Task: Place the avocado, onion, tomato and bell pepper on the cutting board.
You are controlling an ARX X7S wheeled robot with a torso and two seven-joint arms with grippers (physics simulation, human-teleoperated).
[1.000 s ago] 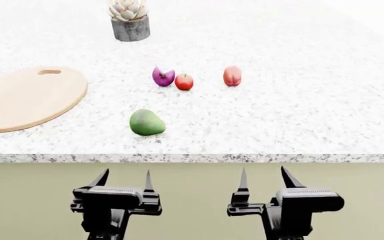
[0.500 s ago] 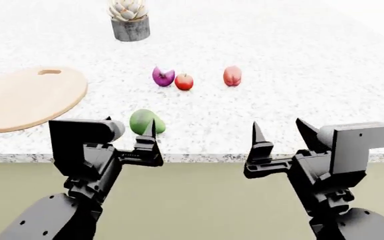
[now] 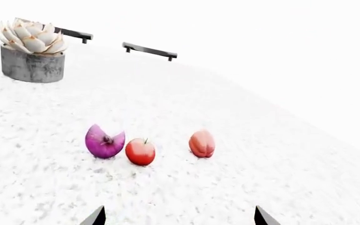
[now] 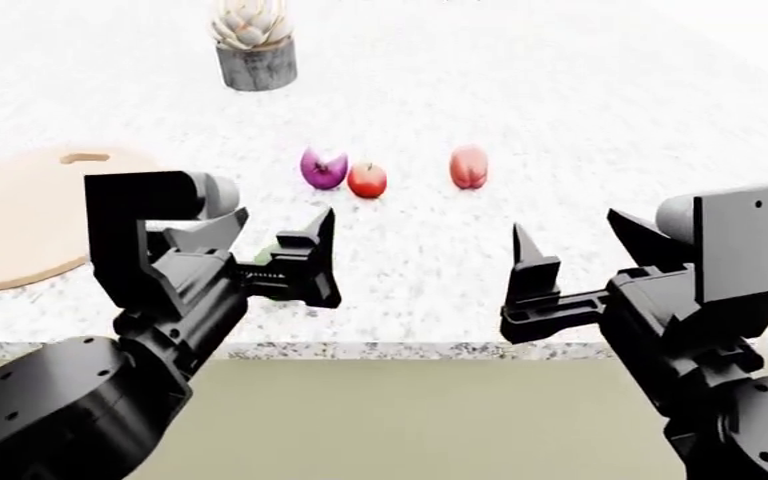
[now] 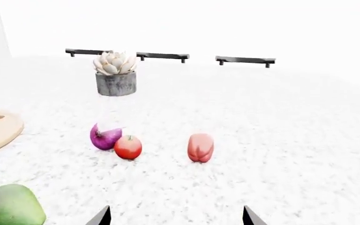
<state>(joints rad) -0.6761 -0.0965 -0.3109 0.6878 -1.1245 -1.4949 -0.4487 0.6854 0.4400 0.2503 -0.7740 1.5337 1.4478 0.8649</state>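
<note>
The purple onion [image 4: 321, 169], red tomato [image 4: 367, 180] and salmon bell pepper [image 4: 468, 167] lie in a row mid-counter. They also show in the left wrist view as onion [image 3: 104, 142], tomato [image 3: 140, 152] and pepper [image 3: 202, 143]. The green avocado [image 5: 10, 206] lies nearer the front; in the head view my left gripper [image 4: 277, 225] hides almost all of it. The round wooden cutting board [image 4: 11, 230] lies at the left. My left gripper is open and empty above the avocado area. My right gripper [image 4: 571, 232] is open and empty over the front right counter.
A succulent in a grey pot [image 4: 255, 45] stands at the back, behind the onion. The speckled counter's front edge [image 4: 424, 350] runs below both grippers. Dark handles [image 5: 245, 60] show on the far wall.
Both arms have risen from below the counter edge and moved forward over its front. The left gripper now covers the avocado in the head view. The foods have not moved.
</note>
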